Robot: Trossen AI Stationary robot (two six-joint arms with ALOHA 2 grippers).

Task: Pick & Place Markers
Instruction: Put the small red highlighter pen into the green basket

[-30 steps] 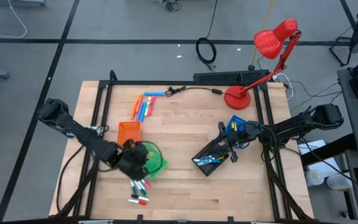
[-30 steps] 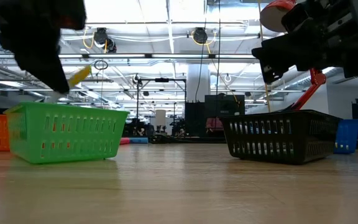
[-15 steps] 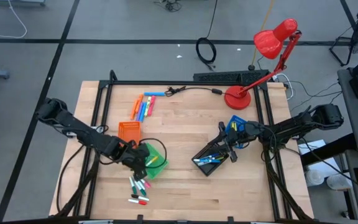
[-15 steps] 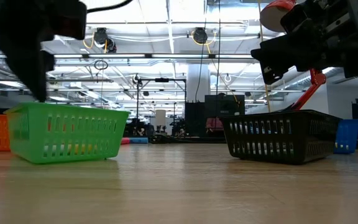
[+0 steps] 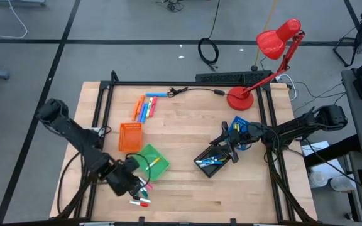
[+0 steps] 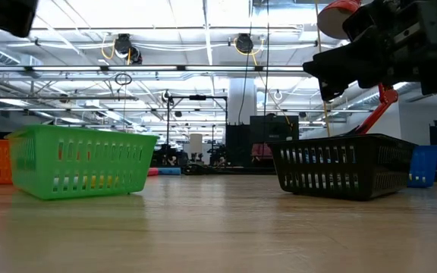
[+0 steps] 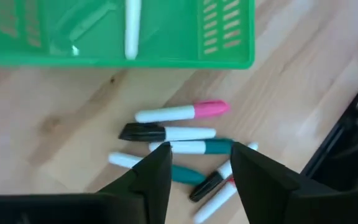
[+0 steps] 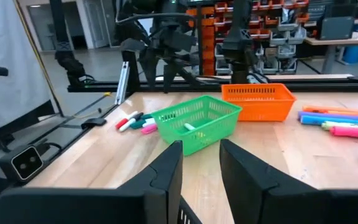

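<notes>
Short markers (image 7: 182,113): a loose cluster on the tabletop (image 5: 187,194) beside the green basket (image 5: 152,162), just ahead of the left fingers (image 7: 157,171).
Left gripper (image 7: 201,167): above that cluster, fingers apart, nothing between them.
Yellow marker (image 5: 156,161): lying inside the green basket.
Long markers (image 5: 146,107): grouped beyond the orange basket (image 5: 130,135).
Right gripper (image 8: 199,165): over the black basket (image 5: 213,160); fingers narrowly apart, empty.

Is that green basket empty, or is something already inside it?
Not empty. The green basket holds a whitish marker; the high view shows yellow there too. Other short markers lie outside on the table.
</notes>
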